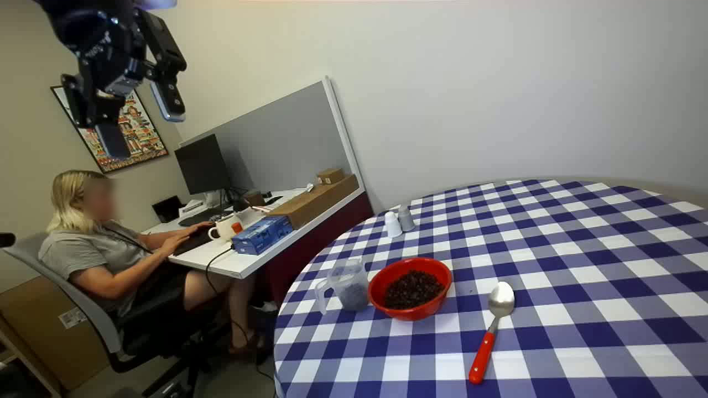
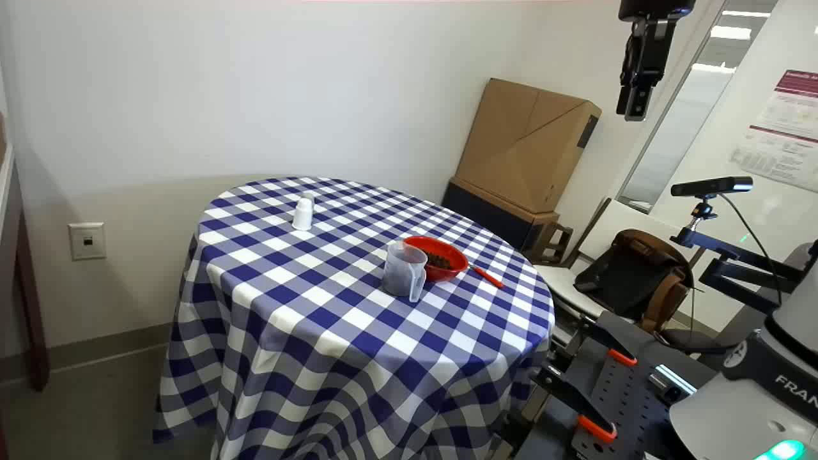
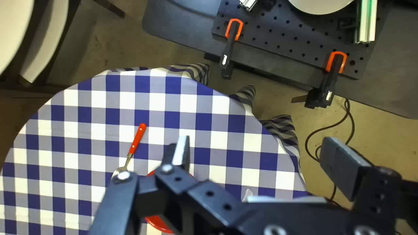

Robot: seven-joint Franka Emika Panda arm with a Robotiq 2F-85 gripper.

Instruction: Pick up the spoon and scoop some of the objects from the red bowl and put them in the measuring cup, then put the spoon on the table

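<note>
The tool (image 1: 145,136) hung well above the level of the counter (image 1: 581,249), its fingers (image 1: 172,99) spread wide with nothing between them, so the pickup seemed not yet begun. The red-handled spoon (image 1: 488,338) lay flat on the checked cloth (image 2: 307,358), across the red bowl (image 1: 409,314) from the clear measuring cup (image 1: 352,284). The likeliest early failure was the grasp: with so thin a handle (image 3: 137,139) resting on fabric, fingers stopping too high would slip off it, and fingers going too low would pinch the cloth and drag bowl and cup along. A hold near the handle's end could let the scoop (image 1: 501,298) droop or twist once it met the heap of dark brown pieces (image 1: 414,288), spilling them on the way over. The cup stood just beside the bowl, near the counter's edge, and whether the two touched could not be told; pushing against the bowl's wall while scooping might shove or topple the cup. Its narrow mouth asked for careful aim, since an early tilt would scatter pieces outside.
</note>
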